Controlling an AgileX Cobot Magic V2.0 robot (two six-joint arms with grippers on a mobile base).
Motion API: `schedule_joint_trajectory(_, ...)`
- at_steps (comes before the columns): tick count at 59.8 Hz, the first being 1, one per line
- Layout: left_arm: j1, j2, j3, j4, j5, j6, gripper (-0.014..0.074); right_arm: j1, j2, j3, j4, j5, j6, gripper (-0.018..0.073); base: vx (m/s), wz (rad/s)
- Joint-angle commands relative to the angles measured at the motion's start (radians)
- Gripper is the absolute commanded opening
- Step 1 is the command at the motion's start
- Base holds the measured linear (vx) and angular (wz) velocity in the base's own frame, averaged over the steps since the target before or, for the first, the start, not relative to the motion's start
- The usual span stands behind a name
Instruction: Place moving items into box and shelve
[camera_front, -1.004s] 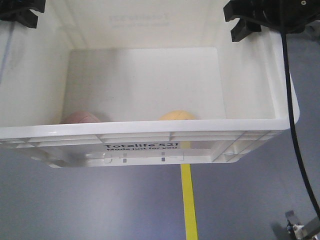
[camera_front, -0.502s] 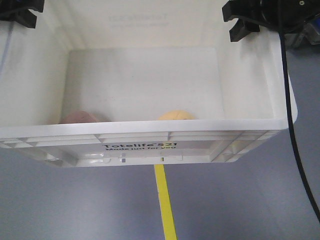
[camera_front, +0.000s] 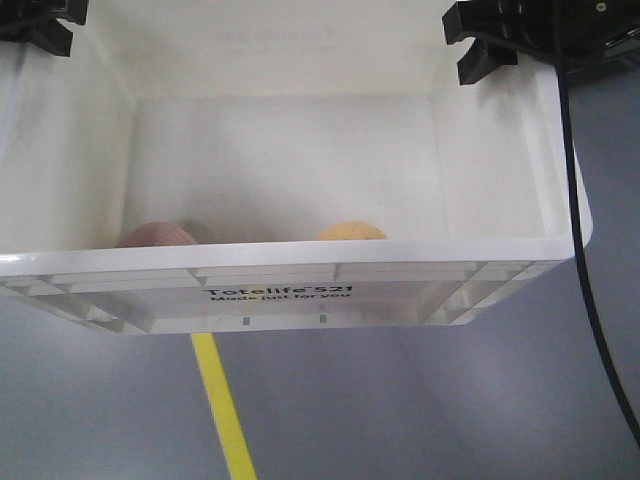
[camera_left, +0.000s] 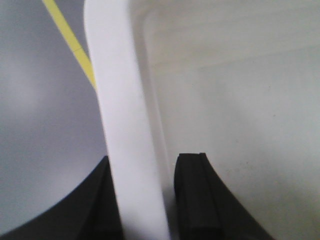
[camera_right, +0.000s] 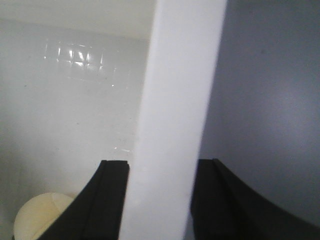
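The box (camera_front: 300, 262), a large white crate with black print, fills the front view and hangs above the floor. Two moving items lie inside against its near wall: a pinkish-brown lump (camera_front: 158, 233) and a pale yellow lump (camera_front: 350, 231). My left gripper (camera_front: 40, 25) is shut on the box's left rim (camera_left: 115, 75), one finger outside and one inside (camera_left: 147, 167). My right gripper (camera_front: 490, 40) is shut on the right rim (camera_right: 185, 60), its jaws astride the wall (camera_right: 162, 170). The yellow lump (camera_right: 37, 217) shows low in the right wrist view.
Grey floor lies under the box, with a yellow stripe (camera_front: 222, 410) running below its left half; the same stripe (camera_left: 70, 35) shows in the left wrist view. A black cable (camera_front: 580, 250) hangs down the box's right side.
The yellow floor stripe has slid from right of centre to the left under the box. The box stays in both grips and both lumps keep their places.
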Motion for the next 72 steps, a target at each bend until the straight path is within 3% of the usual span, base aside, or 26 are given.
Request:
schedule_joint_trajectory(1, -0.002, -0.054, -0.043, 0.003, -0.103, 0.011, -0.0007, -0.007, -0.049, -0.037, -0.054, -0.091, 0.018, -0.0005, 0.60, -0.70)
schedule_joint_trajectory(72, -0.002, -0.054, -0.043, 0.005, -0.103, 0.011, -0.0007, -0.007, -0.049, -0.037, -0.053, -0.089, 0.018, -0.0005, 0.54, -0.73)
